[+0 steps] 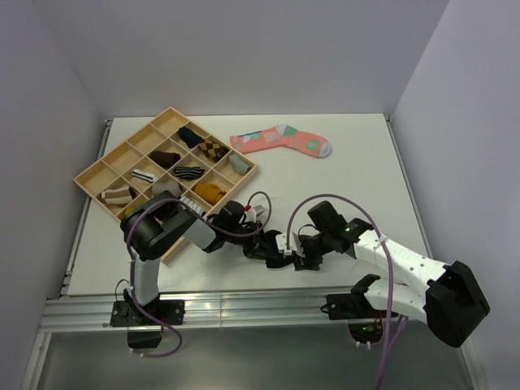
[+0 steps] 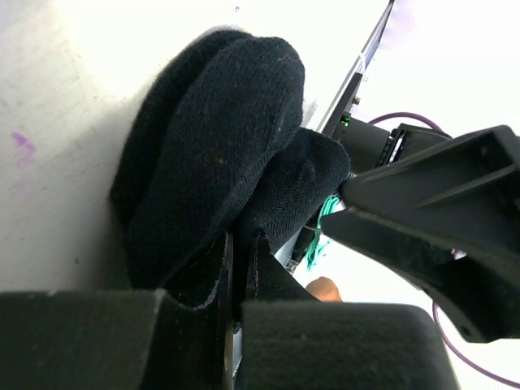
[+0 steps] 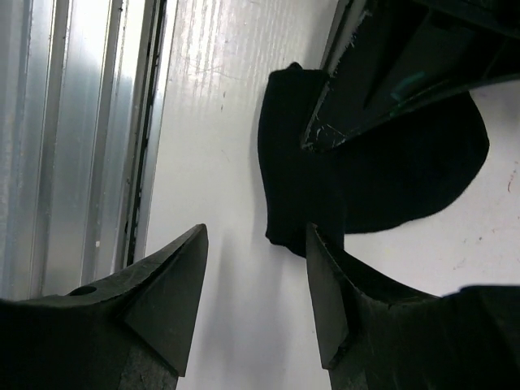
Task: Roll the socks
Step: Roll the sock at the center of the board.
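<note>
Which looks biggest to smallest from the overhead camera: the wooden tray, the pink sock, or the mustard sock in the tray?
1. wooden tray, by far the largest
2. pink sock, lying flat
3. mustard sock, a small bundle filling one compartment

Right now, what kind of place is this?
Probably a robot test cell: plain white walls enclose a white table, two arms stand on an aluminium rail, and a divided wooden tray holds sock bundles.

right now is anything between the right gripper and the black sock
Nothing visible. The open right gripper faces the black sock across bare table, with one finger near the sock's edge. The left gripper is shut on the sock's far part, out of the path.
</note>
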`<action>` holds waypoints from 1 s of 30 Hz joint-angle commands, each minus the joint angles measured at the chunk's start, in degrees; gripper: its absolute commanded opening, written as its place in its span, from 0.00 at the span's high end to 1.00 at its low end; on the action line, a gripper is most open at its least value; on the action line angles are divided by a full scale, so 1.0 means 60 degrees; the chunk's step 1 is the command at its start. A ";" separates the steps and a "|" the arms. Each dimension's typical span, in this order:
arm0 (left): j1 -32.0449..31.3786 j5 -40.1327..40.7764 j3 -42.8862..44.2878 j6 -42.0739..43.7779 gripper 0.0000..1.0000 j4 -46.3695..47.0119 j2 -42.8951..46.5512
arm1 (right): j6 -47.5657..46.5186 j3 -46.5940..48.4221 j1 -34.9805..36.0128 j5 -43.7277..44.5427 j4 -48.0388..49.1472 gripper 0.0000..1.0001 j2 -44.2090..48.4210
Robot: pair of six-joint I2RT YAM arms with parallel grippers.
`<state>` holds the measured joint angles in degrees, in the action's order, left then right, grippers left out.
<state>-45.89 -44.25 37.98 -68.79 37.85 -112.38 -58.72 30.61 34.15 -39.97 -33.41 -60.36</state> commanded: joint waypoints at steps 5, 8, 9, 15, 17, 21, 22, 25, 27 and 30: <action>-0.0013 0.0124 -0.0031 0.0230 1.00 -0.1444 -0.0533 | 0.0557 -0.0458 0.1031 0.0932 0.1596 0.42 0.0157; 0.0001 0.0095 -0.0001 0.0216 1.00 -0.1430 -0.0489 | 0.0631 -0.0604 0.1426 0.1328 0.1919 0.42 -0.0062; 0.0002 0.0008 -0.0001 0.0201 1.00 -0.1314 -0.0504 | 0.0617 -0.0648 0.1529 0.1445 0.1979 0.42 -0.0120; -0.0013 -0.0461 0.0130 0.0114 1.00 -0.0976 -0.0489 | 0.0675 -0.0532 0.1896 0.2031 0.2140 0.45 -0.0853; -0.0013 -0.0579 0.0262 0.0201 1.00 -0.1063 -0.0358 | 0.0762 -0.0385 0.1983 0.2251 0.2140 0.48 -0.1233; -0.0013 -0.0843 0.0511 0.0464 1.00 -0.1472 -0.0182 | 0.0880 -0.0195 0.2115 0.2778 0.2199 0.54 -0.1776; -0.0013 -0.0828 0.0598 0.0639 1.00 -0.1735 -0.0037 | 0.0880 -0.0137 0.2130 0.2823 0.2184 0.61 -0.1907; 0.0001 -0.0493 0.0890 0.1281 1.00 -0.2524 0.0330 | 0.0880 -0.0049 0.2130 0.2867 0.2038 0.73 -0.2112; 0.0002 0.0832 0.1169 0.1912 0.97 -0.4237 0.0869 | 0.0793 0.0054 0.2116 0.2852 0.1702 0.76 -0.2244; 0.0001 0.2664 0.1273 0.2559 0.96 -0.5236 0.1865 | 0.0763 0.0230 0.2130 0.2852 0.1248 0.80 -0.2318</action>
<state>-45.58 -41.12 44.03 -60.75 17.43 -107.55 -53.87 32.25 46.39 -25.39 -21.52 -71.96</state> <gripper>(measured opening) 0.058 0.221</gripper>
